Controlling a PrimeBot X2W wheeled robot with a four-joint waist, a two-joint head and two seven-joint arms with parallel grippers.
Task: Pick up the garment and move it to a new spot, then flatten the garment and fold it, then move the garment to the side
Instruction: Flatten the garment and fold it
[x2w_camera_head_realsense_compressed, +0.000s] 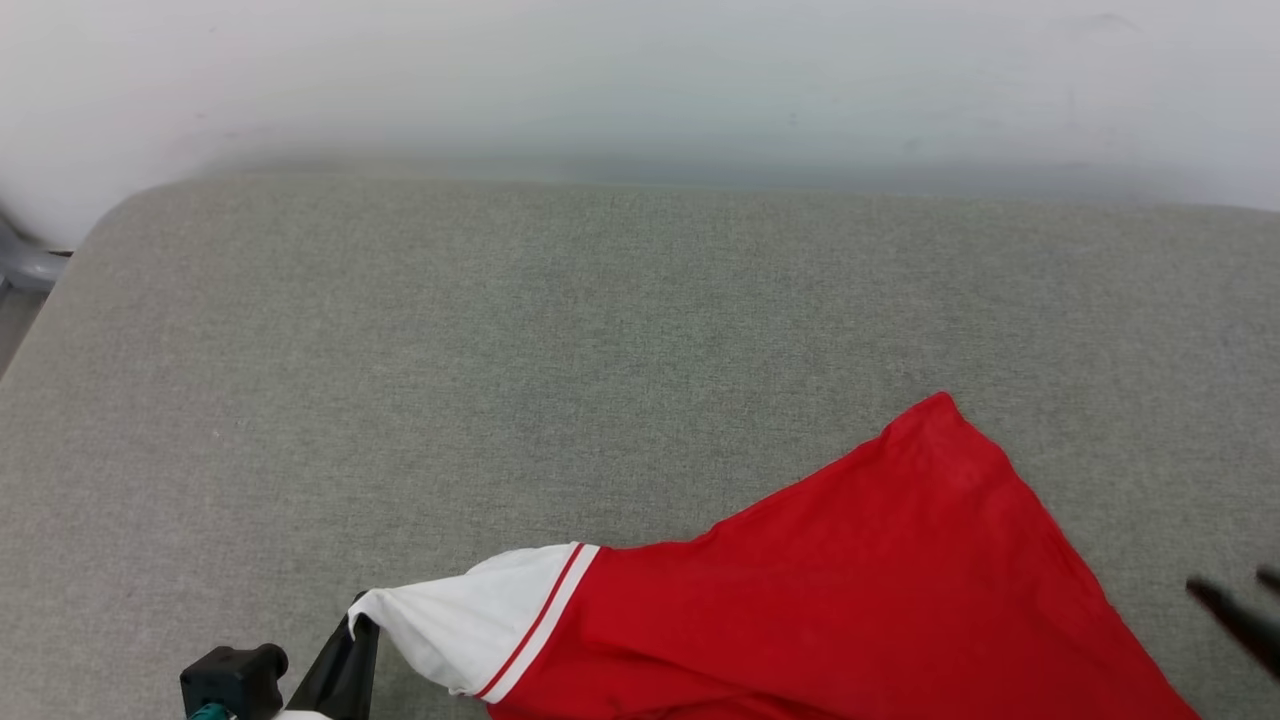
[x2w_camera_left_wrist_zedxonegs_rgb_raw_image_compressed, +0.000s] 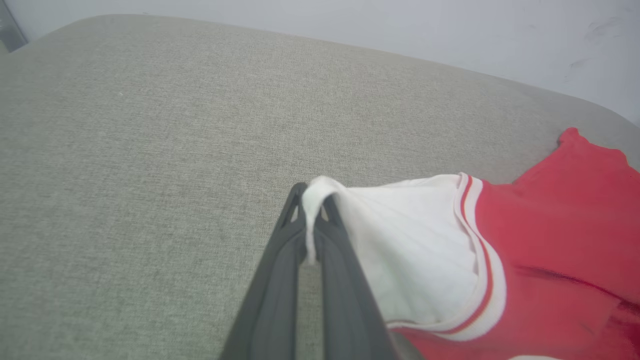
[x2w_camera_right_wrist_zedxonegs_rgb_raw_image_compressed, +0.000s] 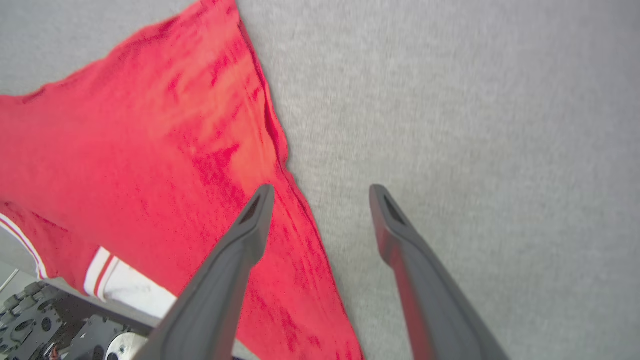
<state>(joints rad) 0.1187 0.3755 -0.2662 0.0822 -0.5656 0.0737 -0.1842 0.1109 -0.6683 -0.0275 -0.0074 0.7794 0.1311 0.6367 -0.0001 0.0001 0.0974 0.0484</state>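
The garment (x2w_camera_head_realsense_compressed: 850, 600) lies spread on the grey padded surface (x2w_camera_head_realsense_compressed: 500, 350) at the lower right of the head view, red with one white sleeve and striped trim pointing left. My left gripper (x2w_camera_head_realsense_compressed: 358, 620) is shut on the tip of that white sleeve; in the left wrist view the cloth is pinched between the left gripper (x2w_camera_left_wrist_zedxonegs_rgb_raw_image_compressed: 312, 200) tips, with the garment (x2w_camera_left_wrist_zedxonegs_rgb_raw_image_compressed: 550, 250) trailing right. My right gripper (x2w_camera_right_wrist_zedxonegs_rgb_raw_image_compressed: 321, 192) stands open above the garment's (x2w_camera_right_wrist_zedxonegs_rgb_raw_image_compressed: 150, 150) right edge, holding nothing. It appears blurred at the head view's right edge as the right gripper (x2w_camera_head_realsense_compressed: 1240, 590).
A pale wall (x2w_camera_head_realsense_compressed: 640, 80) runs along the far edge of the padded surface. A grey object (x2w_camera_head_realsense_compressed: 25, 262) sits past the surface's rounded left corner. Dark parts of the robot's body (x2w_camera_right_wrist_zedxonegs_rgb_raw_image_compressed: 40, 325) lie below the garment's near edge.
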